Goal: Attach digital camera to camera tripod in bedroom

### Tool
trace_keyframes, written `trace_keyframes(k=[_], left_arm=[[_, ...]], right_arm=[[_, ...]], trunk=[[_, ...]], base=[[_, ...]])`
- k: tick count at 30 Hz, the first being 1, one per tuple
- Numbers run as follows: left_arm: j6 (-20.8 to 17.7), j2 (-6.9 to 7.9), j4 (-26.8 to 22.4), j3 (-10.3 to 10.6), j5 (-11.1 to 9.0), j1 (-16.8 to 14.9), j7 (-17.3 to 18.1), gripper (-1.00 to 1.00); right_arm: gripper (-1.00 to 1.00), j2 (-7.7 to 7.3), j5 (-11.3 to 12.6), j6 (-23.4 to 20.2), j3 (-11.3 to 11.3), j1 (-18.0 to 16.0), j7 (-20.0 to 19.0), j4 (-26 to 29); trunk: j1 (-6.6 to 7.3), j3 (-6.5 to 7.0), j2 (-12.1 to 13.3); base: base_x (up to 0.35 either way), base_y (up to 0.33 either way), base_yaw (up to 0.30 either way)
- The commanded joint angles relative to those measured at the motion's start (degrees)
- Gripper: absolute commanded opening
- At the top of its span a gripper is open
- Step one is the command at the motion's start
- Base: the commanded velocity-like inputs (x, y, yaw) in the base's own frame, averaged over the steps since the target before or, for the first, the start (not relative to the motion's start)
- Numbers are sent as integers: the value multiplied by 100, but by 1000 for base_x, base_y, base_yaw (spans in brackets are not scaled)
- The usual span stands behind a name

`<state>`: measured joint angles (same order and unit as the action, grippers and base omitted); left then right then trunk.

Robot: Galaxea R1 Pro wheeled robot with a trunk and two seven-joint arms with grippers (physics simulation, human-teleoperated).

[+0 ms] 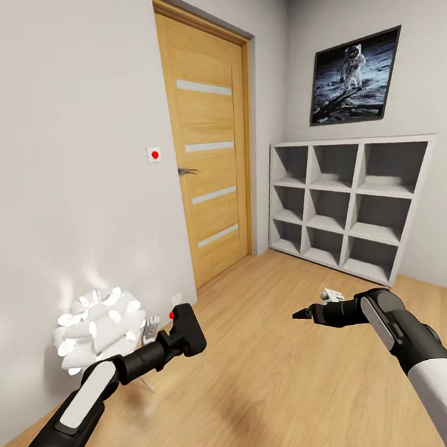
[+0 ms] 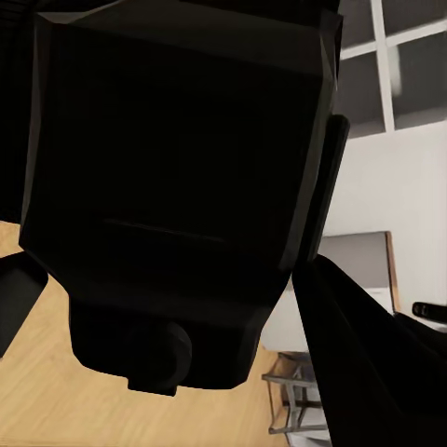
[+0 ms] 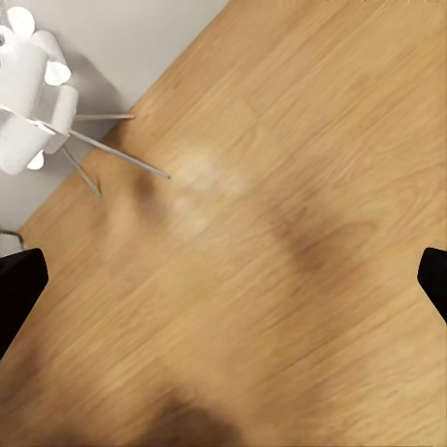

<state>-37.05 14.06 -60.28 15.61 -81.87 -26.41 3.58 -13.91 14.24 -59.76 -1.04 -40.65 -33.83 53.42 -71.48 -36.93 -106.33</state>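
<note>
**Observer:** What do you have on the head camera?

**Operator:** I see a wooden door [image 1: 209, 140] with pale horizontal strips, a white cube shelf [image 1: 353, 200] to its right, and an astronaut picture [image 1: 354, 75] on the wall above the shelf. Low against the left wall stands a glowing white petal lamp [image 1: 97, 327] on thin legs. My left tool [image 1: 185, 329] is raised over the plank floor [image 1: 276, 380] and pinches the digital camera [image 1: 187, 330]; I can pick out its red button at the top corner. My right tool [image 1: 303, 313] reaches forward, well apart from the left one.

**Observer:** Does the left wrist camera add anything?

**Operator:** It does. The digital camera [image 2: 177, 196] looms black right before the lens, its round lens barrel bulging at one end, with a dark finger [image 2: 372, 372] alongside it. Past it I see the white cube shelf [image 2: 391, 56], a white wall and a grey piece of furniture, the last of which the head camera misses.

**Observer:** And the right wrist?

**Operator:** It looks straight at the floor [image 3: 279, 261]. The two fingertips [image 3: 19, 289] sit at opposite edges, spread wide with nothing between them. The lamp [image 3: 33, 93] and its thin metal legs show at one corner, seen from above.
</note>
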Motion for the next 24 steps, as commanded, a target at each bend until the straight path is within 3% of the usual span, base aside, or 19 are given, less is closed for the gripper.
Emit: trace_keyframes(k=[1,24], left_arm=[[-8,2,25,6,-2,-5,28,-100],[-12,21,34,12,2,-5,29,-100]], right_arm=[[100,-3,-3,-19,-11,-4,-8,2],[100,-15,7,-19,-11,-4,-8,-1]], trunk=[[23,12,39],[528,425,961]], base=[[0,0,0],[0,0,0]])
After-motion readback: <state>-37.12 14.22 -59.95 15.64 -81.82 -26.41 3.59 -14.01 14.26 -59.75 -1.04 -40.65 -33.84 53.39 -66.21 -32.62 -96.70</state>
